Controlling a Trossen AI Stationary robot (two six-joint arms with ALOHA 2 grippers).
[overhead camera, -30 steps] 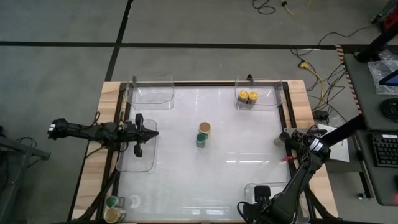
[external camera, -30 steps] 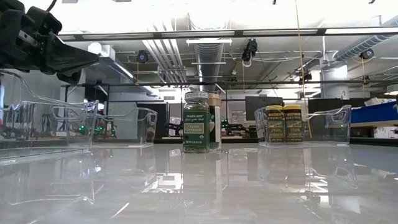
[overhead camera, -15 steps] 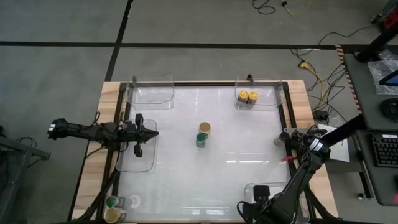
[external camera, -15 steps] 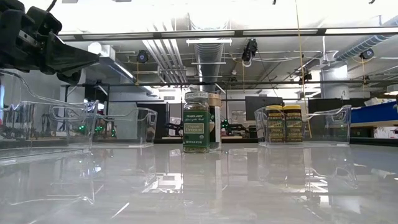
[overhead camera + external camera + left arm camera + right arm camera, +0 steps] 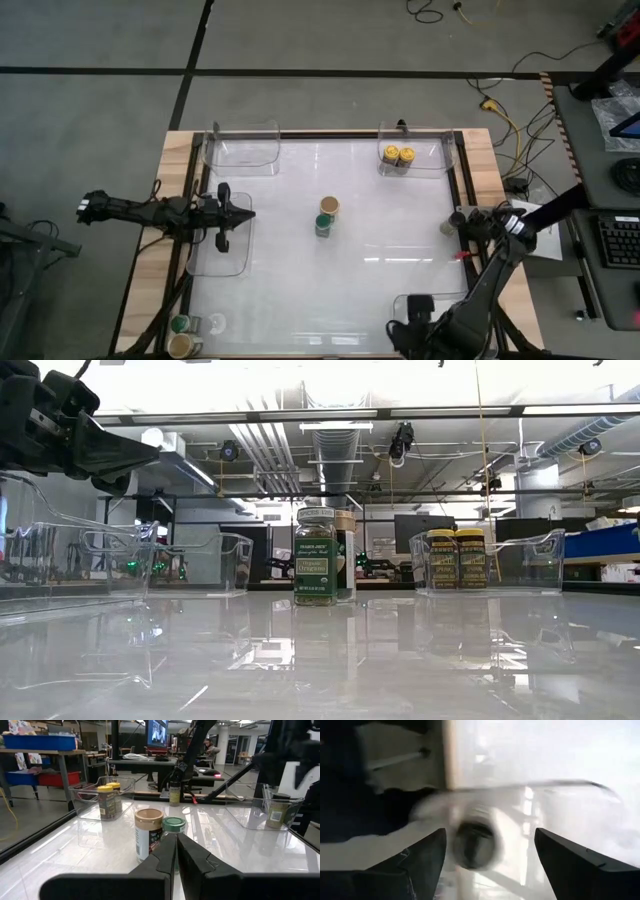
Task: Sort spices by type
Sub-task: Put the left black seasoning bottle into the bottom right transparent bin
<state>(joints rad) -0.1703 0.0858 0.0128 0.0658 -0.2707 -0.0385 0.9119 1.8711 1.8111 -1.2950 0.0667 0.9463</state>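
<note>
A tan-lidded jar (image 5: 329, 205) and a green-lidded jar (image 5: 325, 223) stand side by side mid-table, straight ahead of my shut left gripper (image 5: 176, 851), which hovers over the left bin (image 5: 220, 250). Two yellow-lidded jars (image 5: 399, 155) stand in the far-right bin. A dark-lidded jar (image 5: 447, 224) stands at the table's right edge. Another green-lidded jar (image 5: 180, 323) and tan-lidded jar (image 5: 181, 345) stand at the near-left corner. My right gripper (image 5: 489, 834) is open above the near-right bin (image 5: 440, 300), with a black-lidded jar (image 5: 475, 845) standing below, between its fingers and apart from them.
A clear bin (image 5: 245, 145) with nothing in it sits at the far-left corner. The middle of the glossy white table around the two centre jars is bare. A black frame (image 5: 458, 190) borders the table. Cables and desks lie beyond its right side.
My right arm has shifted slightly over the near-right bin, and its wrist view is blurred. The jars stand where they were.
</note>
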